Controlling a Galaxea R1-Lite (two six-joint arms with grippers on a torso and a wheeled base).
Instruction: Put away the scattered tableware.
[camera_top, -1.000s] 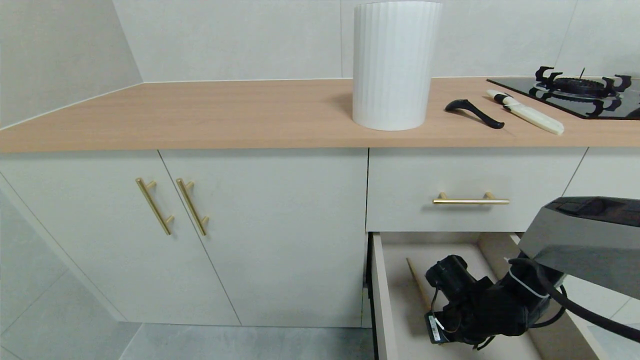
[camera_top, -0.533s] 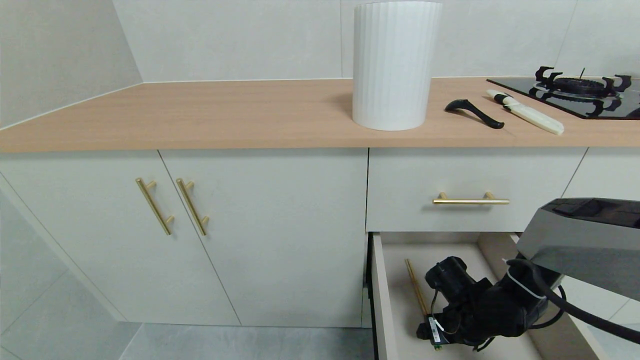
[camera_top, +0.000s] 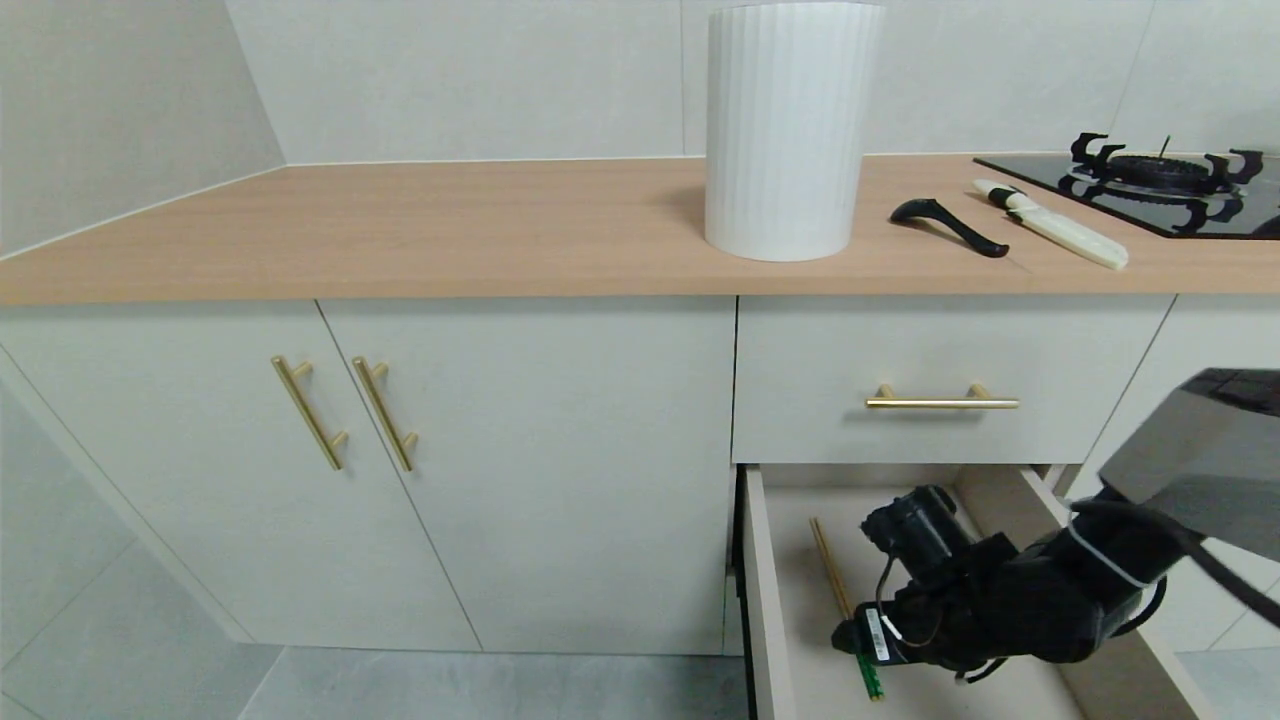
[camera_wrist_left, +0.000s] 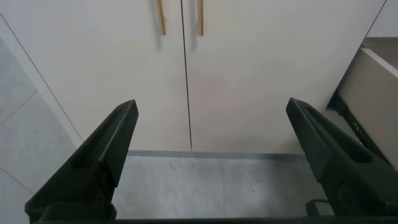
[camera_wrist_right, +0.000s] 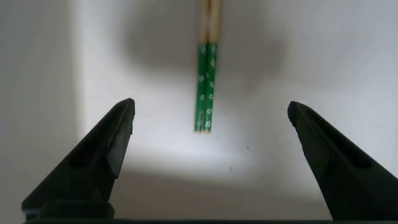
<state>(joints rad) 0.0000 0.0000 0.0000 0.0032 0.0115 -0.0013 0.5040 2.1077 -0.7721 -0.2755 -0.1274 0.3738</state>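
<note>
A pair of wooden chopsticks (camera_top: 838, 592) with green ends (camera_wrist_right: 206, 87) lies flat on the floor of the open lower drawer (camera_top: 762, 600), close to its left wall. My right gripper (camera_top: 868, 640) hangs inside the drawer just above them, open (camera_wrist_right: 209, 107), with nothing between its fingers. On the counter lie a black spoon (camera_top: 948, 226) and a white knife (camera_top: 1050, 222), right of a tall white ribbed container (camera_top: 785, 130). My left gripper (camera_wrist_left: 211, 106) is open and empty, low in front of the double cabinet doors (camera_wrist_left: 186, 68).
Above the open drawer is a closed drawer with a gold bar handle (camera_top: 942, 403). A black gas hob (camera_top: 1150, 185) sits at the counter's far right. The cabinet doors (camera_top: 400, 450) with gold handles stand to the left. The wooden counter (camera_top: 400, 220) stretches left.
The right gripper has risen a little. The chopsticks have settled on the drawer floor, and their green ends now show.
</note>
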